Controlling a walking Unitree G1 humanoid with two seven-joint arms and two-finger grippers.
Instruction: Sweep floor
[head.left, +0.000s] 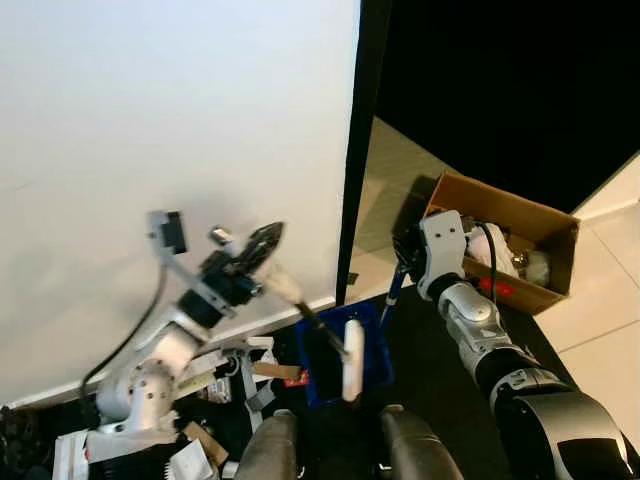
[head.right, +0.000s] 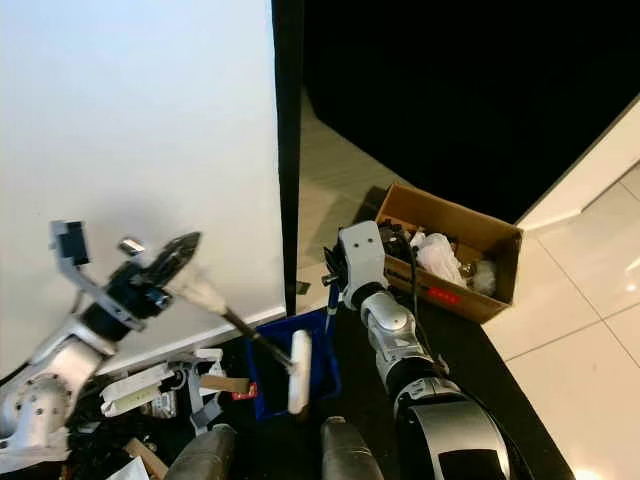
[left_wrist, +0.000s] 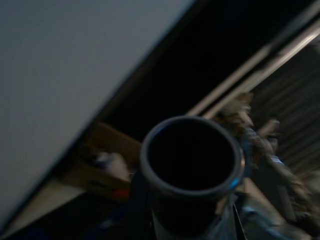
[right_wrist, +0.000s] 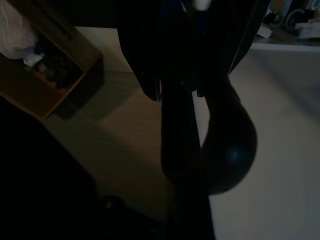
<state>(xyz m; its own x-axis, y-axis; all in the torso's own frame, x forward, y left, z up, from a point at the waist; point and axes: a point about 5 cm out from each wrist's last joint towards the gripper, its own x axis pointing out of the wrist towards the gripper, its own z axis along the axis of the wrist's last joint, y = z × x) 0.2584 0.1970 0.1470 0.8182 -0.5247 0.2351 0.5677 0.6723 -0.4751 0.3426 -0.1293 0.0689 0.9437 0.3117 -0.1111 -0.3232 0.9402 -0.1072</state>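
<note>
My left gripper (head.left: 262, 242) is raised in front of the white wall and shut on the pale grip of a brush handle (head.left: 286, 287). The thin black shaft runs down to a white brush head (head.left: 352, 360), which hangs over the blue dustpan (head.left: 379, 352) on the dark floor. My right gripper (head.left: 405, 252) is shut on the dustpan's upright blue handle (head.left: 392, 297). In the left wrist view the handle's dark round end (left_wrist: 190, 161) points at the camera. The right wrist view has a dark pole (right_wrist: 181, 150) running between the fingers.
Scraps of paper, card and packaging (head.left: 228, 375) lie on the floor left of the dustpan. An open cardboard box (head.left: 512, 250) with rubbish stands behind my right arm. A black post (head.left: 356, 150) edges the white wall. Pale tiles lie to the right.
</note>
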